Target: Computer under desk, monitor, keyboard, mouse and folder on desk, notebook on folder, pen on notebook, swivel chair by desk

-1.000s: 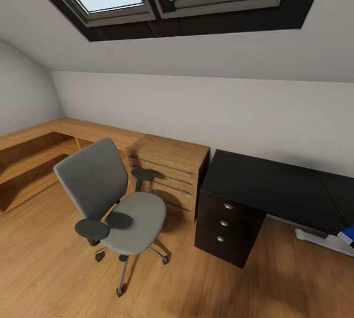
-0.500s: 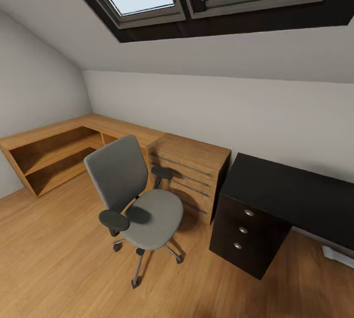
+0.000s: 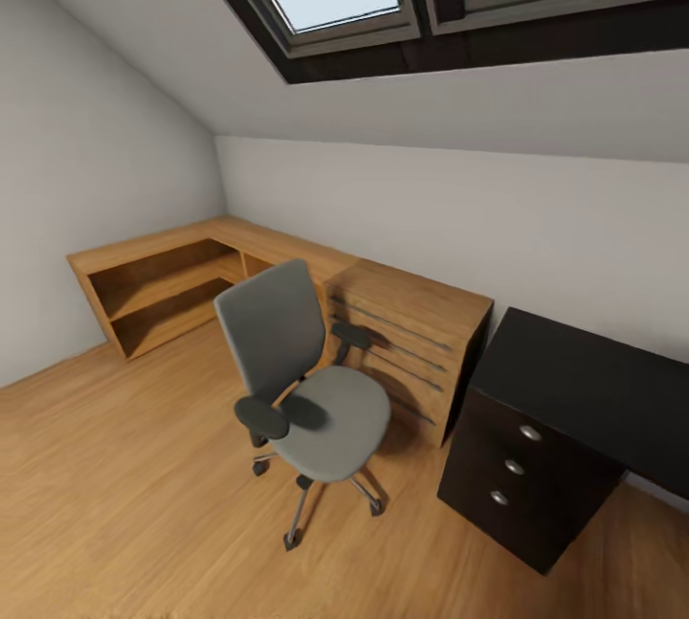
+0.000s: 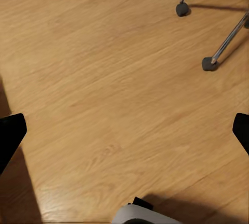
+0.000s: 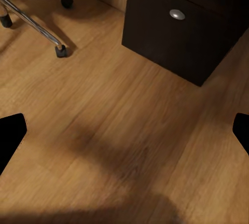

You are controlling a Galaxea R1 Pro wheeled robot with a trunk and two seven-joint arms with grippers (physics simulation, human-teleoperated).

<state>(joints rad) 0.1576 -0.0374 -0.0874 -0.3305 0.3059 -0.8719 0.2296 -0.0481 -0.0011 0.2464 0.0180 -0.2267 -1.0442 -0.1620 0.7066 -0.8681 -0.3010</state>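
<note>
Both tools hung spread wide and empty above the wood floor (image 4: 104,79); the left tool (image 4: 124,130) showed only its dark fingertips at the frame edges, and the right tool (image 5: 124,130) looked the same, nothing between its fingers.

From the head camera the swivel chair (image 3: 316,389) stood on the floor at about 7 o'clock of centre, its back turned toward 10 o'clock, just beside the oak drawer chest (image 3: 411,342); the black counter (image 3: 584,380) with its drawer block (image 3: 517,466) sat at 4 o'clock, well apart from the chair's seat. The low oak shelving (image 3: 163,294) ran along the wall at 9 o'clock.

I judged the chair to be fairly heavy yet free-rolling on its casters; it would likely swivel and drift if pushed off-centre, so the stiff backrest edge or a firm armrest seemed the best hold; the padded seat would give under pressure.

The seat looked bare, with no blue folder on it; the counter was cut off at the right edge, so whatever lay farther along it could not be made out; the space under it was hidden too.
</note>
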